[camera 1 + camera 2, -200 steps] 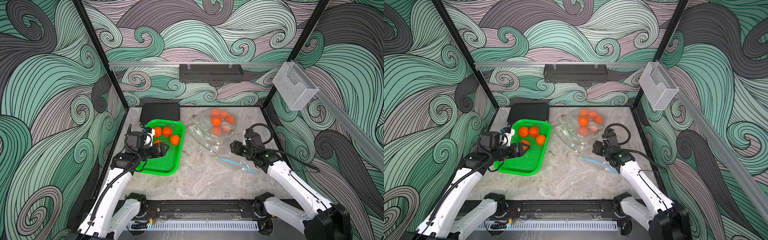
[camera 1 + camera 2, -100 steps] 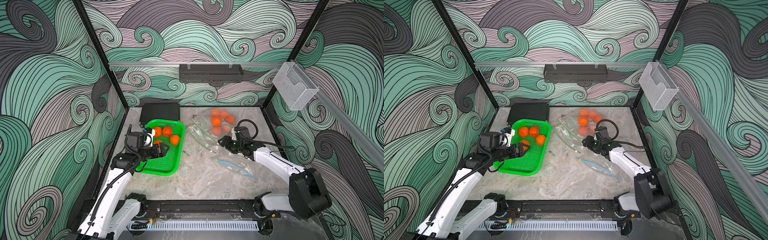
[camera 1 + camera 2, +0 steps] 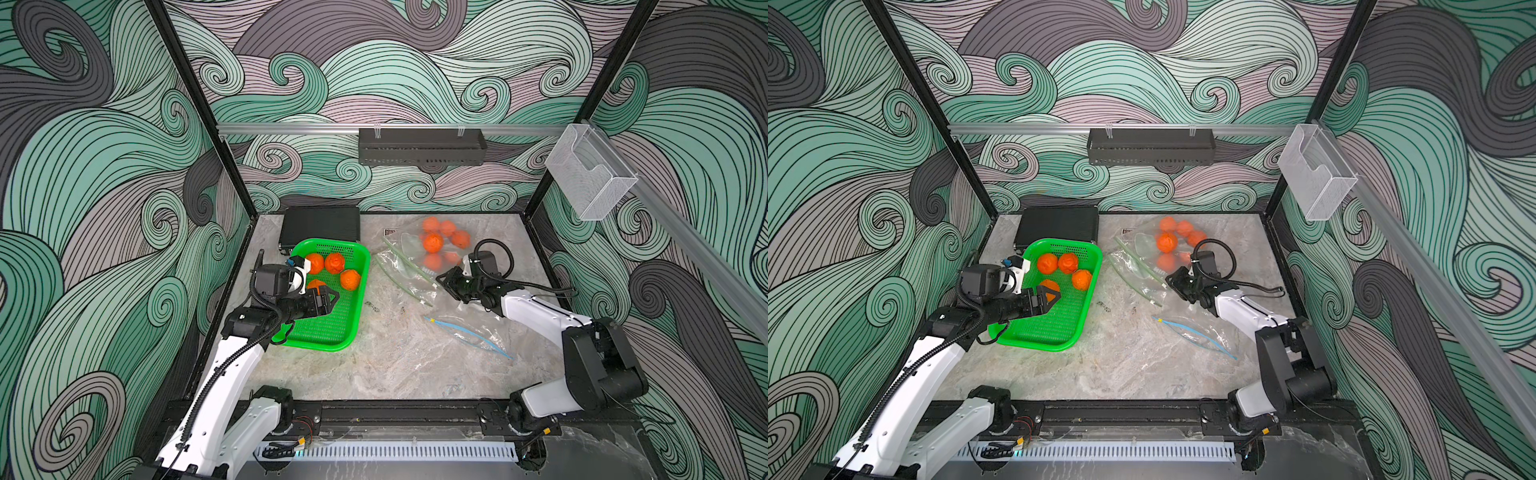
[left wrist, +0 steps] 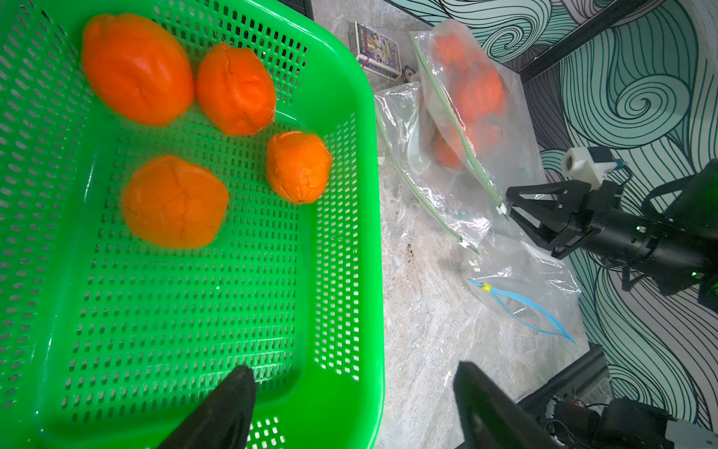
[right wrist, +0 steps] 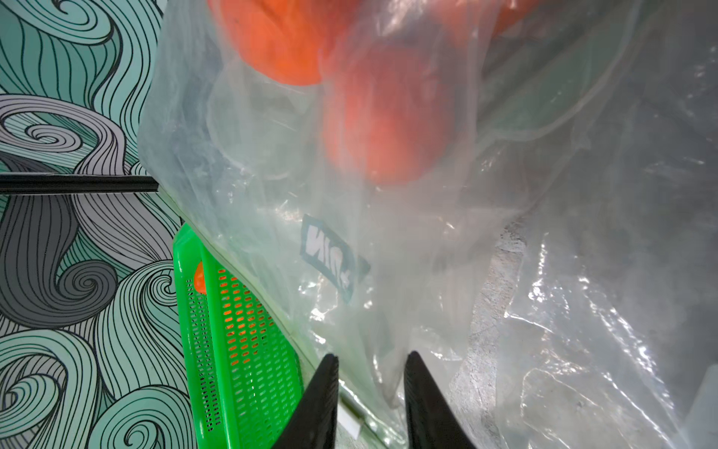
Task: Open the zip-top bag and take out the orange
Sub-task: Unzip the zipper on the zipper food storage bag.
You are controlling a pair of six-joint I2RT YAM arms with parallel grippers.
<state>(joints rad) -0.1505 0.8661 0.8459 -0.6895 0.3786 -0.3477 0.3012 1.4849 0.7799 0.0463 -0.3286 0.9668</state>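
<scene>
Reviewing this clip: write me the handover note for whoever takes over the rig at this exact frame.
Left gripper: open, empty, over the green basket.
Right gripper: fingers narrowed around the zip end of the bag of oranges. A gap shows between them, so the grip is unconfirmed.
Things: four loose oranges lie in the basket. More sit inside the bag. An empty blue-zip bag lies nearer the front.
Done: four oranges are out, judging by the basket.
Left: secure the zip end, open that bag, lift out an orange.
</scene>
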